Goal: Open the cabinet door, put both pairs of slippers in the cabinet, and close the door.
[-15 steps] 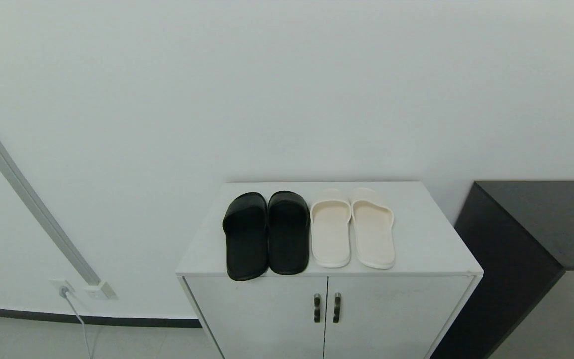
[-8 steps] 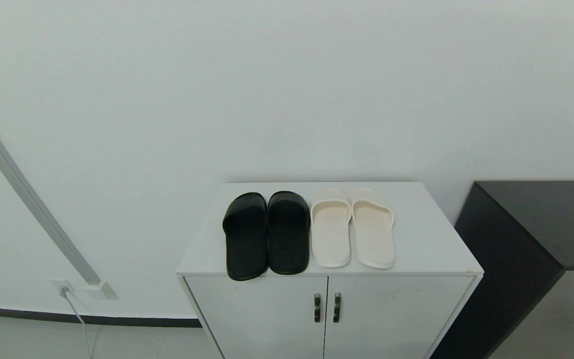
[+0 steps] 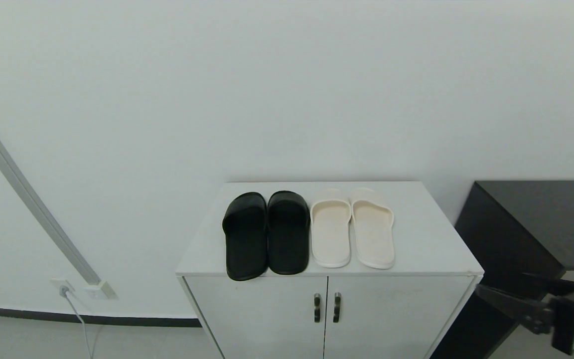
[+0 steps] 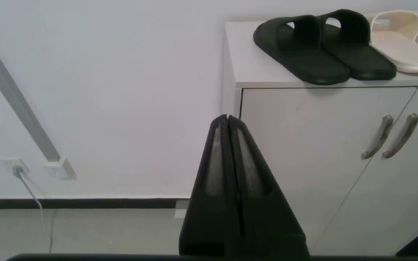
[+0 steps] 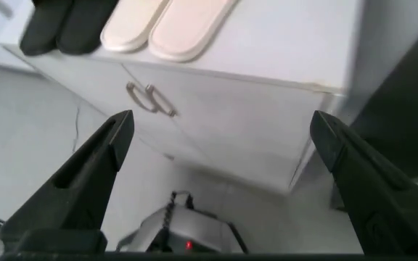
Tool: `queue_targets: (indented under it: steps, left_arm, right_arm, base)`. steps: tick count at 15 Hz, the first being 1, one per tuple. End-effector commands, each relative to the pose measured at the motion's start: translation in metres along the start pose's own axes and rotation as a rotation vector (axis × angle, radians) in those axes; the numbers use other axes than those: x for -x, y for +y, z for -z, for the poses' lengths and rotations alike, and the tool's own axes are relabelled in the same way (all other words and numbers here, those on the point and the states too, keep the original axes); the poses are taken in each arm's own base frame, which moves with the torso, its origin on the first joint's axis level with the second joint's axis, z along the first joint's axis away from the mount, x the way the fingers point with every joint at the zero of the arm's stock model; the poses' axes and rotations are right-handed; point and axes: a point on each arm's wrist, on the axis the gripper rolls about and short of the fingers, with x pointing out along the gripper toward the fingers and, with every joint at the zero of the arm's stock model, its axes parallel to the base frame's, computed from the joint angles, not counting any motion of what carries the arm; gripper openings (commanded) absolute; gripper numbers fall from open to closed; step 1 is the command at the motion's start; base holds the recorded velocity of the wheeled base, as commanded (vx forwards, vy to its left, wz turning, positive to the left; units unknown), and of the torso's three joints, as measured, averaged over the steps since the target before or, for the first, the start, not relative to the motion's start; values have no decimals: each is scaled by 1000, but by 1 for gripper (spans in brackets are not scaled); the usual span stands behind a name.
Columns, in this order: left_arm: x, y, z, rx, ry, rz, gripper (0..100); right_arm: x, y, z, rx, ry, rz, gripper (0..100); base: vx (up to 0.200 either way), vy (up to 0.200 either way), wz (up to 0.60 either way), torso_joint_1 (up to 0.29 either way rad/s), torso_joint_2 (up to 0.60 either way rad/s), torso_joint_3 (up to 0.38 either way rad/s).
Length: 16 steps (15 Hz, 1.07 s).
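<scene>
Plain white wall (image 3: 287, 89) in the back, and a white two-door cabinet (image 3: 426, 239) is sitting against it with a black unit (image 3: 541, 219) just beside it on the robot's right. Both doors are looking fully closed, so nothing's started on the opening step yet imo.

Both pairs are lying on the cabinet top, heels toward the front edge: the black slippers (image 3: 267, 234) on the left, the cream slippers (image 3: 352, 229) touching them on the right. The black ones are overhanging the front edge a little.

The right gripper (image 5: 222, 123) is hanging with its jaws spread wide and nothing between them, off the cabinet's front right corner. The left gripper (image 4: 227, 123) is sitting with its fingers pressed flat together, gripping nothing, facing the cabinet's left front corner.

What matters here: the two handles (image 3: 327, 307) are standing upright, side by side at the centre seam. From the right gripper they're lying to the robot's left, just below the top. I'm guessing the right arm is taking the right-hand handle, since it's already spread, and because those bars are running vertically it'll want to pinch sideways across one.
</scene>
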Motion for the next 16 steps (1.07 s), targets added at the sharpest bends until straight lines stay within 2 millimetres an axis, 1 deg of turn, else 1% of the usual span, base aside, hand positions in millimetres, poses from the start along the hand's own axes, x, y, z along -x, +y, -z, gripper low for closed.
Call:
queue_targets:
  steps: [1,3,5,6,7,10,13,14,15,16]
  left_arm:
    - [0,0,0,0,3,-1,0]
    - [0,0,0,0,1,-1,0]
    - [0,0,0,0,3,-1,0]
    - [0,0,0,1,3,-1,0]
    - [0,0,0,1,3,-1,0]
    - [0,0,0,1,1,-1,0]
    - [0,0,0,1,3,-1,0]
    - [0,0,0,1,3,-1,0]
    - [0,0,0,3,3,-1,0]
    - [0,0,0,3,3,-1,0]
  right_arm:
    - [-39,35,-11,32,69,-40,100]
    - [-56,55,-16,59,69,-26,100]
    - [-69,77,-21,47,57,-21,100]
    - [-78,88,-21,44,64,-27,100]
    - [-87,94,-20,51,69,-14,100]
    - [-118,108,-19,42,71,59,100]
    - [-158,121,-15,8,29,197,100]
    - [-160,121,-15,7,24,201,100]
    - [-185,126,-12,-8,-18,241,100]
    - [-199,126,-12,-14,-47,281,100]
  base:
    - [0,0,0,0,0,0]
    - [0,0,0,0,0,0]
    - [0,0,0,0,0,0]
    - [0,0,0,0,0,0]
    - [0,0,0,0,0,0]
    - [0,0,0,0,0,0]
    - [0,0,0,0,0,0]
    - [0,0,0,0,0,0]
    - [0,0,0,0,0,0]
    - [0,0,0,0,0,0]
